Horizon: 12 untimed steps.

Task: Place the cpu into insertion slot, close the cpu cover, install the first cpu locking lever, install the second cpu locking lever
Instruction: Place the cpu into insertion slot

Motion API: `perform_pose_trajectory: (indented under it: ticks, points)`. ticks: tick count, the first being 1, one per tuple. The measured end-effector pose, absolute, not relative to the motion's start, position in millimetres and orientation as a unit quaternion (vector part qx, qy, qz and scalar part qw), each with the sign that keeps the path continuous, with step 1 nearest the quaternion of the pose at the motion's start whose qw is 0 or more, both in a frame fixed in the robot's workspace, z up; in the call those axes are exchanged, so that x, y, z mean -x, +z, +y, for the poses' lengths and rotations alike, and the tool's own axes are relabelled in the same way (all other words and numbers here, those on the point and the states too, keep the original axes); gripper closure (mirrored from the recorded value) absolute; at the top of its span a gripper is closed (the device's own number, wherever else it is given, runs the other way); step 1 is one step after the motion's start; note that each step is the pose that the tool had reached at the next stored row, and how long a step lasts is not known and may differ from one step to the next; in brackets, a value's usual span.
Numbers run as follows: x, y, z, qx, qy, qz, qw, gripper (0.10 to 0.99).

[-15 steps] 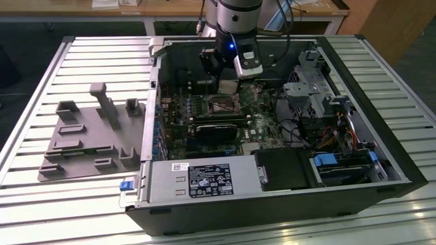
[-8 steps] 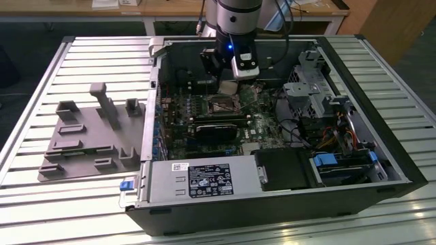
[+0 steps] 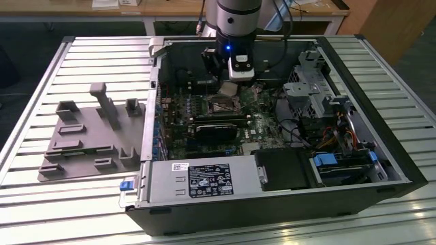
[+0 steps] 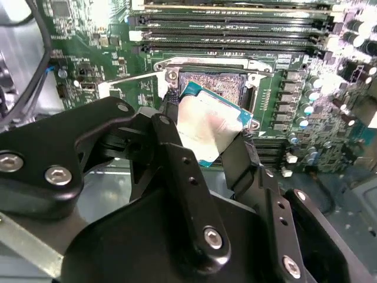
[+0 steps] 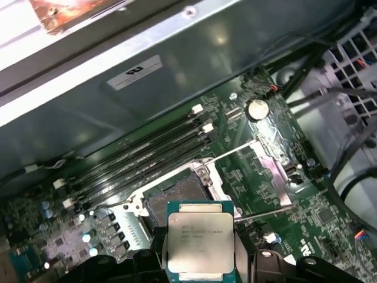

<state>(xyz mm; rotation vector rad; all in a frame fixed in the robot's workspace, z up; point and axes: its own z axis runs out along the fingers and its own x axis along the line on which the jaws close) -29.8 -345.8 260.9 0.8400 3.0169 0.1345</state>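
One cpu (image 5: 200, 244), a flat square chip with a matte silvery top, faint small print and a green rim, is clamped by two opposite edges between the gripper's (image 5: 200, 268) two black fingers. It hangs close by the insertion slot (image 5: 177, 197), not yet in it. The slot's dark centre lies bare. The thin metal cpu cover (image 5: 275, 174) is swung open beside it on the green motherboard (image 5: 53, 247).

The cpu (image 5: 200, 243) sits between the fingers (image 4: 240, 168), over the insertion slot (image 5: 175, 198).
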Motion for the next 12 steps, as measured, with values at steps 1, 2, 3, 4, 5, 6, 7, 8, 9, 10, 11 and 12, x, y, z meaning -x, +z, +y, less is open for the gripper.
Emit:
perform_pose_trajectory:
  ticks: [1,2,3,4,5,6,7,8,9,10,11,12]
  points:
    - [29.8,260.5,-345.8,-0.274,0.043,0.961,0.004,0.549]
    - [29.8,260.1,-345.8,-0.281,0.042,0.959,0.004,0.549]
    - [29.8,259.7,-345.8,-0.287,0.042,0.957,0.005,0.549]
    - [29.8,259.4,-345.8,-0.293,0.042,0.955,0.005,0.549]
    - [29.8,259.0,-345.8,-0.299,0.042,0.953,0.005,0.549]
    - [29.8,258.6,-345.8,-0.306,0.042,0.951,0.006,0.549]
    - [29.8,258.2,-345.8,-0.313,0.042,0.949,0.006,0.549]
    - [29.8,257.8,-345.8,-0.320,0.041,0.946,0.007,0.549]
    - [29.8,257.5,-345.8,-0.328,0.041,0.944,0.007,0.549]
    - [29.8,257.3,-345.8,-0.335,0.041,0.941,0.007,0.549]
    - [29.8,257.0,-345.8,-0.343,0.041,0.939,0.008,0.549]
    - [29.9,256.8,-345.8,-0.350,0.041,0.936,0.008,0.549]
